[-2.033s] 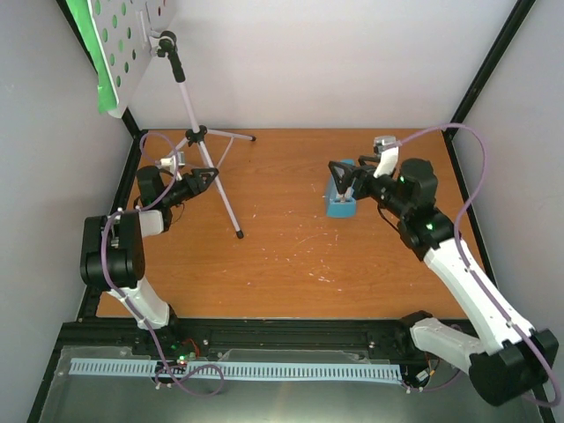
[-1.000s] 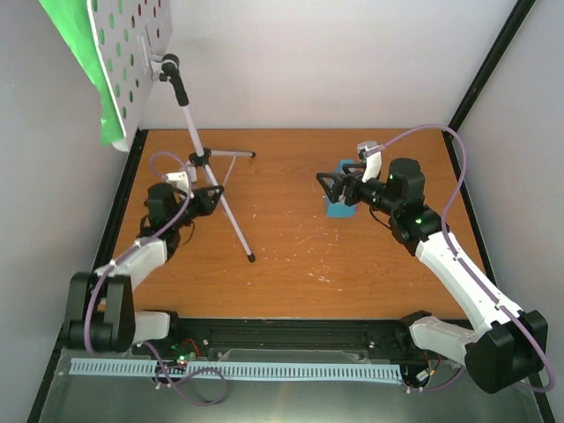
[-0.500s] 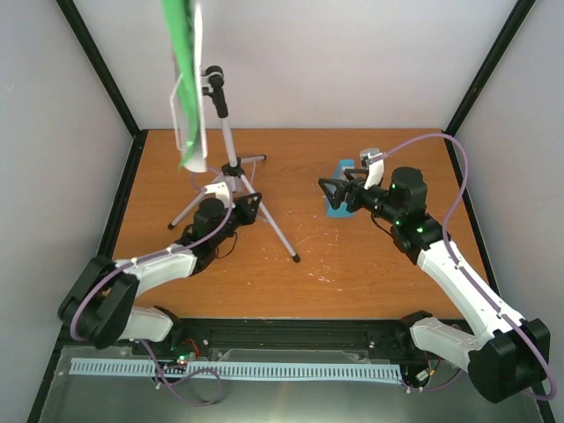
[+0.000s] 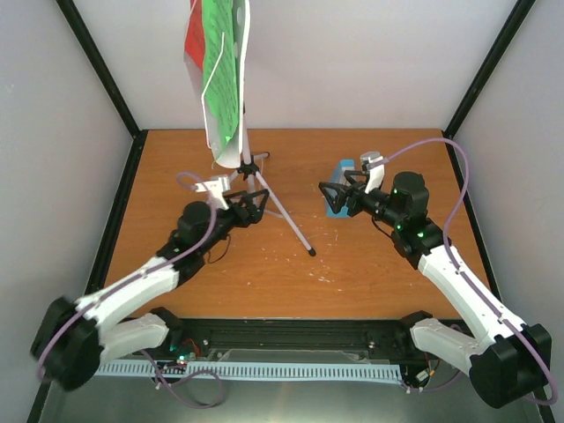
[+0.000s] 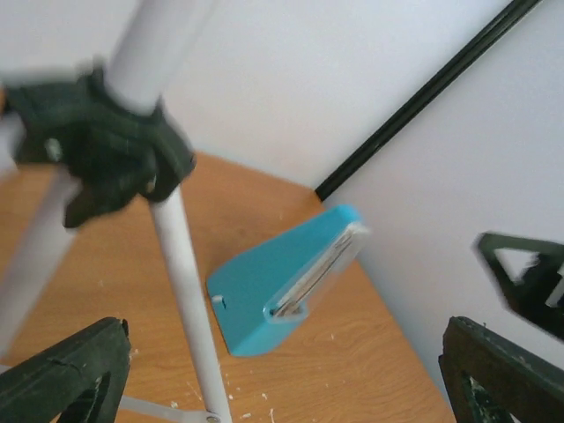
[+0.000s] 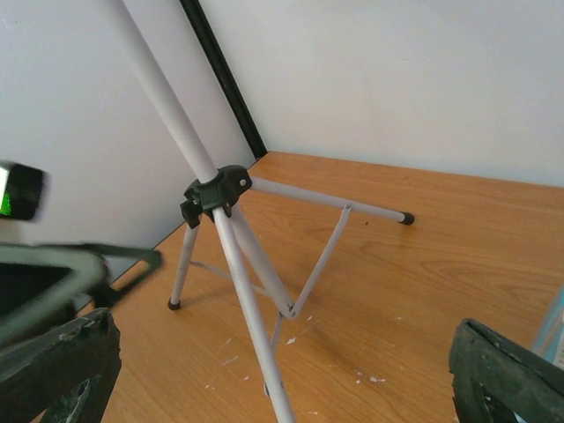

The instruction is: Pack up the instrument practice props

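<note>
A: Where is the music stand (image 4: 284,214)?
B: Left of centre on the desk (image 4: 370,264). The right wrist view shows two feet on the wood; the third leg runs out of frame. The tray (image 4: 231,152) sits high at the far side, close to the top camera. It carries the green page (image 4: 220,84), with the red page (image 4: 196,40) showing at the upper left.

A: Left pincer (image 4: 249,204)?
B: Spread wide, gripping nothing. It sits low at the tripod, just below the black hub (image 4: 251,166). In its own view one leg passes between the fingers (image 5: 62,370), nearer one finger than the other. No contact shows on either.

A: Right pincer (image 4: 337,189)?
B: Also spread wide and empty. It sits right of centre, pointed toward the stand, and its own view looks across at the tripod legs.

A: Metronome (image 4: 337,210)?
B: Blue, on the desk right of centre, just behind the right pincer, which partly hides it in the top view. It is apart from the stand's feet. The left wrist view shows its face clearly. It stands upright.
</note>
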`<control>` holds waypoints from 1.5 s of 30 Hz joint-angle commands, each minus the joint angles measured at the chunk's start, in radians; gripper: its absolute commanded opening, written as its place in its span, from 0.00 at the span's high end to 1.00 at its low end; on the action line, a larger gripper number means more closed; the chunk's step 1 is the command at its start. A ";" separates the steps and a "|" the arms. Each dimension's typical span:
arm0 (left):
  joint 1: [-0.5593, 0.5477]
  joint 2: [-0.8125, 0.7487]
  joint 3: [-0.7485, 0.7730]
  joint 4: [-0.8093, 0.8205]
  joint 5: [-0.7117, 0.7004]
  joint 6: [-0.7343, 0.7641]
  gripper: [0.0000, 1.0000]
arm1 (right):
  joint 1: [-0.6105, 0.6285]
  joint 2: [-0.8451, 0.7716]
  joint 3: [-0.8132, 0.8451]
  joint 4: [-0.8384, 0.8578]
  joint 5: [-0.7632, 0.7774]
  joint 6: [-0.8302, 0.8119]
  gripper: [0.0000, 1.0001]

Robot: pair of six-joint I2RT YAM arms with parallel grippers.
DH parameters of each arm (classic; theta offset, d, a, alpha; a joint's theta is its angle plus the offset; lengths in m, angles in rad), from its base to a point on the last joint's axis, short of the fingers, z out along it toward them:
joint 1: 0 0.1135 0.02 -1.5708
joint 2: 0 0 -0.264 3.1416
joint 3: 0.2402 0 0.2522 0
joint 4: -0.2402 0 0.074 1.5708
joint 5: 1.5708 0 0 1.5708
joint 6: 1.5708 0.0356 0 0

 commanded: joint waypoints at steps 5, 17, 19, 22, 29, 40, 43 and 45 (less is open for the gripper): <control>0.313 -0.324 0.046 -0.510 0.168 0.342 0.01 | -0.003 -0.006 -0.031 0.073 -0.069 -0.057 0.00; 0.641 0.080 0.145 -0.013 0.881 0.362 0.01 | -0.002 -0.043 -0.044 0.042 -0.151 -0.057 0.00; 0.657 0.107 0.162 -0.016 0.905 0.418 0.01 | -0.002 -0.053 -0.039 0.029 -0.159 -0.072 0.00; 0.660 0.122 0.164 -0.018 0.894 0.541 0.01 | -0.003 -0.066 -0.030 0.002 -0.146 -0.090 0.00; 0.668 0.262 0.231 -0.049 0.976 0.618 0.02 | -0.003 -0.087 -0.028 0.002 -0.137 -0.099 0.00; 0.646 0.371 0.256 -0.099 1.083 0.650 0.08 | -0.002 -0.086 -0.043 0.009 -0.136 -0.094 0.00; 0.608 0.366 0.240 -0.131 1.062 0.658 0.09 | -0.003 -0.087 -0.049 0.018 -0.128 -0.088 0.00; 0.569 0.360 0.239 -0.176 1.029 0.670 0.09 | -0.002 -0.088 -0.050 0.012 -0.123 -0.091 0.00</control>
